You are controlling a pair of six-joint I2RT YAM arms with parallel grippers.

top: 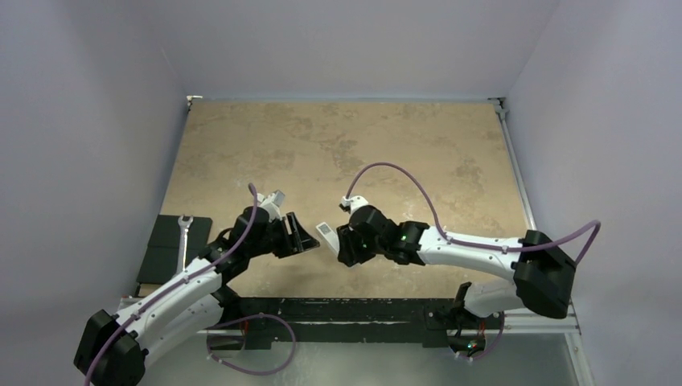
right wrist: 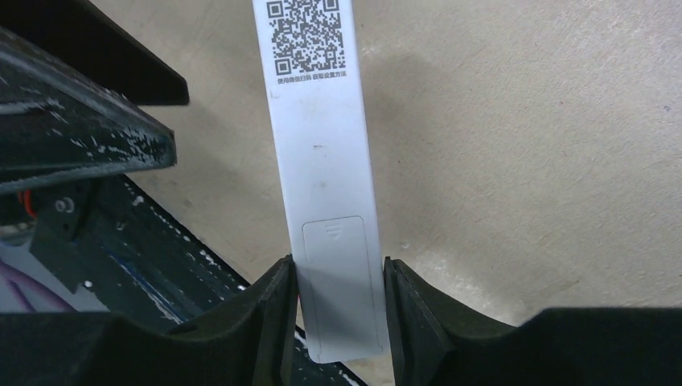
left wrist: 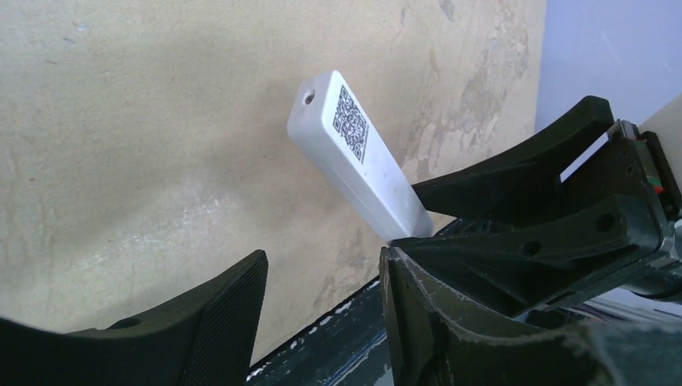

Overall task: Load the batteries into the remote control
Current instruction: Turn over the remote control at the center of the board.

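Observation:
The remote control [top: 326, 235] is a slim white bar held off the table between the two arms. Its plain back faces the right wrist camera [right wrist: 322, 161], with a QR code and the closed battery cover [right wrist: 338, 265]. My right gripper [right wrist: 338, 281] is shut on the remote's cover end [top: 346, 241]. My left gripper [left wrist: 322, 269] is open and empty, its fingers just short of the remote's free end [left wrist: 354, 153], not touching it [top: 299, 236]. The batteries are out of view.
A black tray [top: 165, 253] with a white wrench [top: 184, 233] lies on the table at its left edge. A black rail [top: 338, 310] runs along the near edge. Pale walls close in the table on the left, back and right.

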